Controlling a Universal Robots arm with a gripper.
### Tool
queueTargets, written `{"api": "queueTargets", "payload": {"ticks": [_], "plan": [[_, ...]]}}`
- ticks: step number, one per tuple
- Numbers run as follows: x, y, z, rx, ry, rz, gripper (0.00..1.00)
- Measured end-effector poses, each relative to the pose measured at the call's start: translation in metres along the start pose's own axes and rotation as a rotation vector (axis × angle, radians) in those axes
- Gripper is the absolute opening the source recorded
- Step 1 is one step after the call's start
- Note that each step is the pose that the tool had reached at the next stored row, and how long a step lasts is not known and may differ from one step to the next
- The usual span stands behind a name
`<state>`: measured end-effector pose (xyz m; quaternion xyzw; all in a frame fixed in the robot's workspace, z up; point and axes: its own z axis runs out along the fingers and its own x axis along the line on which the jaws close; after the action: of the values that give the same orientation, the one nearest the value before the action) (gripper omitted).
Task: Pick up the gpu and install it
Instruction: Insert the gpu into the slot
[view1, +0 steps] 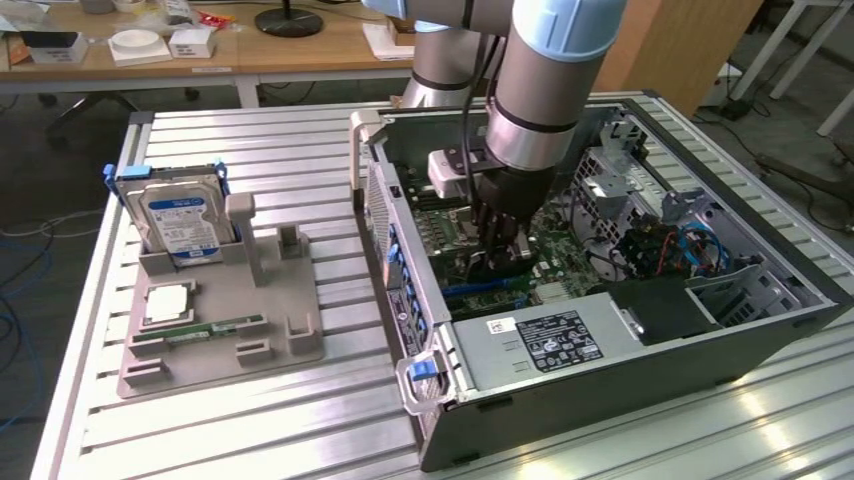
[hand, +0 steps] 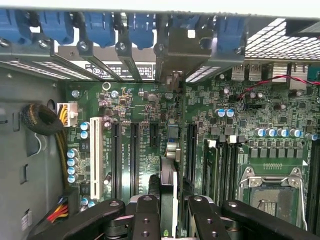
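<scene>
The gpu, a thin flat circuit card, is judged to be stiff and fairly light but fragile. A hold on its flat faces near the upper edge is advised, well away from the contact edge and from small soldered parts. Twisting is to be avoided, since a thin board can crack.

In the wrist view the card is seen edge-on as a narrow pale strip. It runs from between the fingers toward its silver metal end bracket, which is set among the blue plastic slot latches. Little of its faces can be made out.

The black multi-link gripper is closed on the gpu, one finger on each face. The card is held upright over the green motherboard, in line with the long black expansion slots; whether it is seated cannot be told.

In the exterior view, the open grey metal computer case stands at 3 o'clock of the grey plastic parts tray. A boxy metal hard drive with a blue-white label is held at the tray's 11 o'clock.
</scene>
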<state>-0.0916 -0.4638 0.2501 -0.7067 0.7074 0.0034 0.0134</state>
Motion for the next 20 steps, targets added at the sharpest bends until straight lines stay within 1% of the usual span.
{"api": "queueTargets", "payload": {"ticks": [4, 18, 20], "plan": [[0.0001, 0.0001, 0.0038, 0.0000, 0.0000, 0.000, 0.27], [-0.0001, 0.0010, 0.0048, -0.0003, 0.0001, 0.000, 0.27], [-0.0001, 0.0009, 0.0061, 0.0000, -0.0004, 0.000, 0.27]]}}
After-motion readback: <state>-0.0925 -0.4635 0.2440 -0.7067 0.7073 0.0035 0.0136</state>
